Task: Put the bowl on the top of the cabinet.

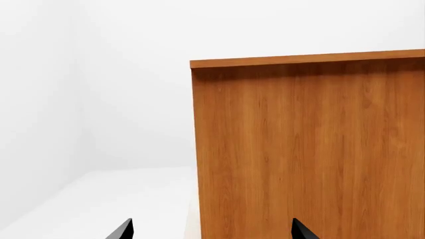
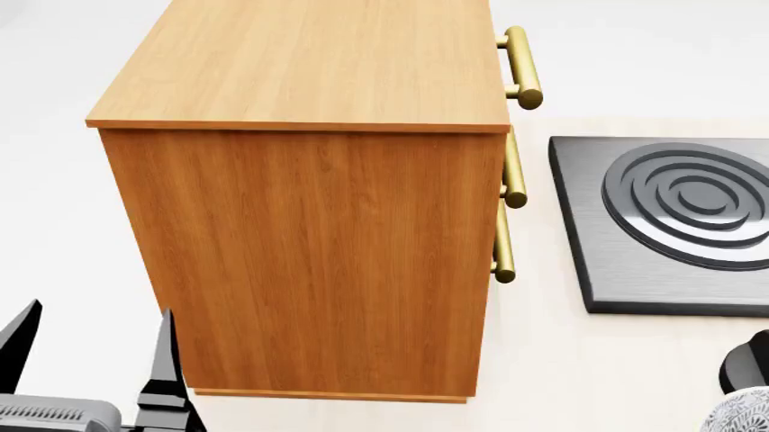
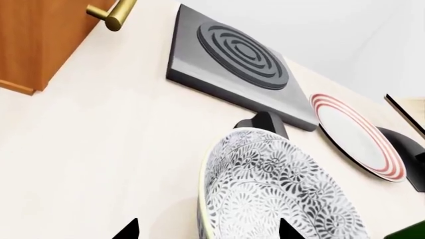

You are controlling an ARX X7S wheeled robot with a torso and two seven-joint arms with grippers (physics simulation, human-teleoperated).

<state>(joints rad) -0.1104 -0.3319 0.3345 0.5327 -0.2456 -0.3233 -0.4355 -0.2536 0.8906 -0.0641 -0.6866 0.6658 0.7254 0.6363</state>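
The bowl [image 3: 279,194], white with a dense grey leaf pattern, fills the near part of the right wrist view, and a sliver of it shows at the head view's lower right corner [image 2: 741,412]. My right gripper [image 3: 207,231] is open, one fingertip outside the bowl's rim and the other over its inside. The orange-brown cabinet [image 2: 312,261] stands at the middle left, its top [image 2: 312,54] bare. My left gripper [image 2: 90,346] is open beside the cabinet's side wall [image 1: 305,149], holding nothing.
Brass handles [image 2: 523,67] stick out from the cabinet's right face. A dark square burner plate [image 2: 685,216] lies right of the cabinet. A red-striped plate [image 3: 355,134] lies beyond the bowl, and a small dark shape [image 3: 262,122] sits by the bowl's far rim.
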